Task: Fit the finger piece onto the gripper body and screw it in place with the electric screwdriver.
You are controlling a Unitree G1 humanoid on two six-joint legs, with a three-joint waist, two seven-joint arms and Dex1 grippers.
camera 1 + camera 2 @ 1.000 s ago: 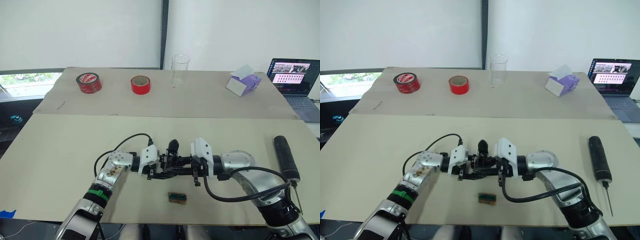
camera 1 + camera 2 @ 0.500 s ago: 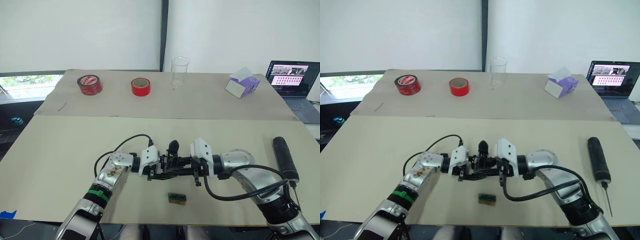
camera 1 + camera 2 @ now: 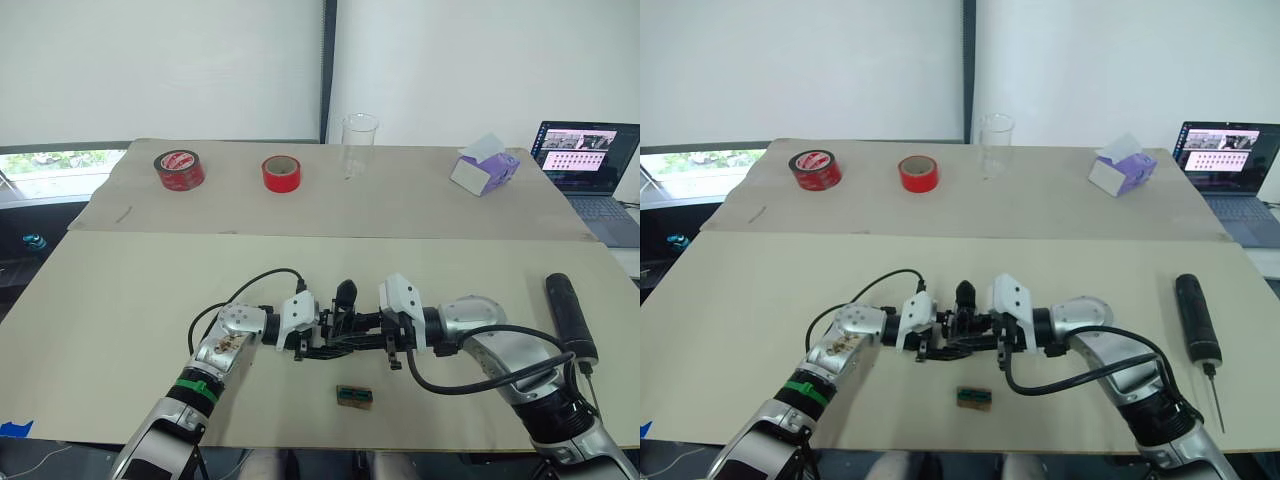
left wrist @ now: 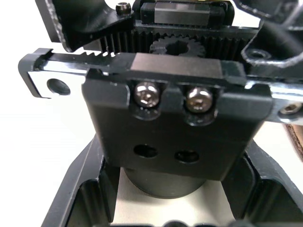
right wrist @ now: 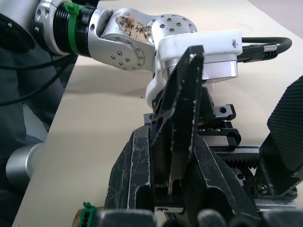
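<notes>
Pincers are meeting nose to nose over the middle of the surface [image 3: 120, 300], and almost nothing is changing from the earlier views: only the right forearm is shifting slightly away from the robot, so the fitting step is still holding rather than advancing. The left pincer [image 3: 312, 333] is clamping the gripper body [image 3: 345, 330] between its fingers, its two screws facing that wrist. The right pincer [image 3: 372, 332] is closing narrowly on what looks like the finger piece [image 5: 177, 109], pressing it against the body. The electric screwdriver [image 3: 571, 316] is lying untouched, well beyond the right pincer, while a small green-and-brown block [image 3: 354, 396] is sitting just below both.
</notes>
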